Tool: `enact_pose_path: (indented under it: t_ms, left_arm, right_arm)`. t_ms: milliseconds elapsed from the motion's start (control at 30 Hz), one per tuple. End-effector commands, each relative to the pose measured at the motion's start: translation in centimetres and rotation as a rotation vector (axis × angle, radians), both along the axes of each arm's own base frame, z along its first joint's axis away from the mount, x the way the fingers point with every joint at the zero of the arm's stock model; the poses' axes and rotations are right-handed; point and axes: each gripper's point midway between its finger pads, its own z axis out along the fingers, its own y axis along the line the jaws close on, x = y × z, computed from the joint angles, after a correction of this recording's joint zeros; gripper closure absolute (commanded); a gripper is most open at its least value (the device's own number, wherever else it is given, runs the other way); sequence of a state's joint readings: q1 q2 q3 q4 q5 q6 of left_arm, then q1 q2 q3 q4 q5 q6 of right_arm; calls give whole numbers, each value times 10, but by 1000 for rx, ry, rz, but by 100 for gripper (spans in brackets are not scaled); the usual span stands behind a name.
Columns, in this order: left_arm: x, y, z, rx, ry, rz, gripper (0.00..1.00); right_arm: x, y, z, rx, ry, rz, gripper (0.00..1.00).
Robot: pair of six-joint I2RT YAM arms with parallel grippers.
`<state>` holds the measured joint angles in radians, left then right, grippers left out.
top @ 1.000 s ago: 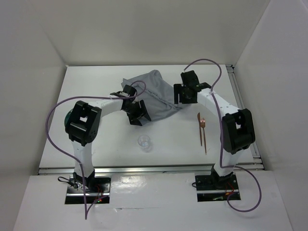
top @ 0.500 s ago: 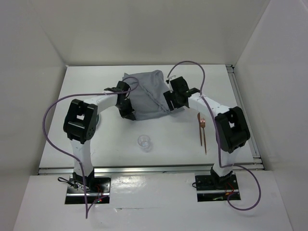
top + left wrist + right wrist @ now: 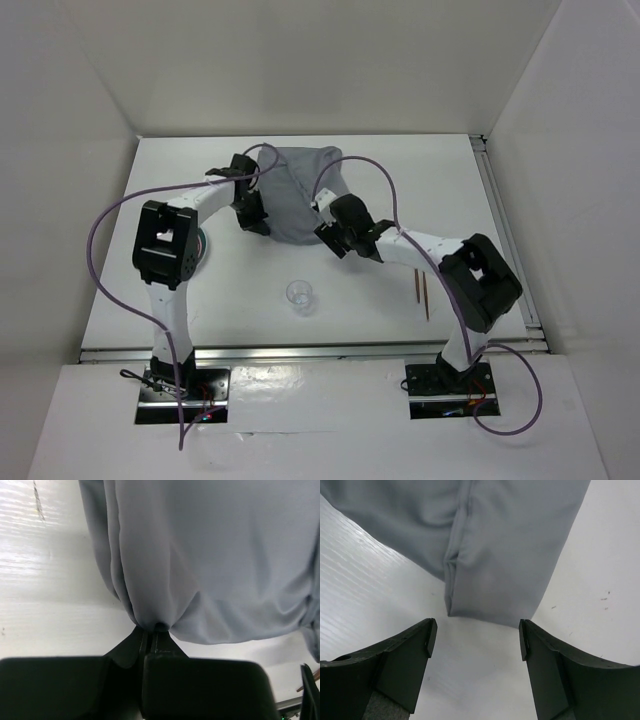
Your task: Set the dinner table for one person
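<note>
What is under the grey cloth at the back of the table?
Only the white table shows around the grey cloth. The cloth is bunched and opaque, so anything beneath is hidden. The left fingers pinch its edge.

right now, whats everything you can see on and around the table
table: one, matte white, under everything
metal rail: silver, along the table's near edge
cloth mat: one, grey, bunched at far centre
cup: one, clear, upright, near centre, apart from the cloth
utensils: two thin copper pieces showing, right side, partly hidden by the right arm
green object: one, mostly hidden under the left arm, cannot tell what
left gripper: black, shut, pinching the cloth's left edge
right gripper: black, open, cloth corner just ahead, not between the fingers
</note>
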<state>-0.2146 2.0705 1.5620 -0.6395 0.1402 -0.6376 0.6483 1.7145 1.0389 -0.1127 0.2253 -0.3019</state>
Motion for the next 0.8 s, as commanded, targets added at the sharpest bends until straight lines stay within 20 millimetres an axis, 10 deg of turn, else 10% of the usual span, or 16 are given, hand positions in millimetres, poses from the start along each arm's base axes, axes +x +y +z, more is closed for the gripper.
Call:
enact_pose_path:
  t_ms: [0,567,767]
  left_arm:
    - [-4,-4,-5,-10,26,-34,100]
    - [-4,9,-1,-27,29,-3,100]
    - [-2,12,2,-29,20,6,100]
  right_arm:
    - [18,22,25,21,-126,35,22]
    - [37,35,5,-29,-115,53,44]
    - [45,31,14,-21,-121,26,88]
